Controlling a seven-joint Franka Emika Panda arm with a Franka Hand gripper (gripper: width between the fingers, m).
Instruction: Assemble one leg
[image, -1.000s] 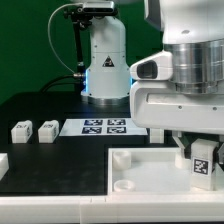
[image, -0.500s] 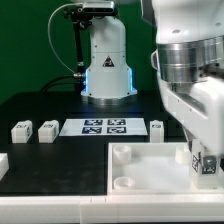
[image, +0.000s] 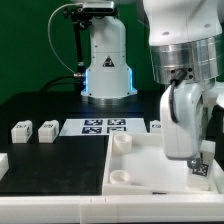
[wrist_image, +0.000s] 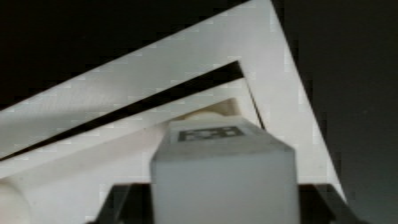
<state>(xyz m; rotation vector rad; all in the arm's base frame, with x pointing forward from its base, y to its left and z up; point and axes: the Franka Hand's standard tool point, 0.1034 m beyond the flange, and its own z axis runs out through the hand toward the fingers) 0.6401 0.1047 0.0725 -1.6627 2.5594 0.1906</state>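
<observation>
My gripper (image: 197, 163) is clenched on the leg (image: 199, 168), which stands upright, long axis vertical, directly beneath my wrist in the white tray (image: 140, 170) near its corner at the exterior view's right.

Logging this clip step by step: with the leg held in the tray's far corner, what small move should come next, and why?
Probably opening the gripper to let go of the leg. The gripper holds the leg upright in the white tray near its corner on the exterior view's right. The leg is already down in the tray's corner, so open the fingers, but slowly, since whether the leg is centred on a socket cannot be told.
</observation>
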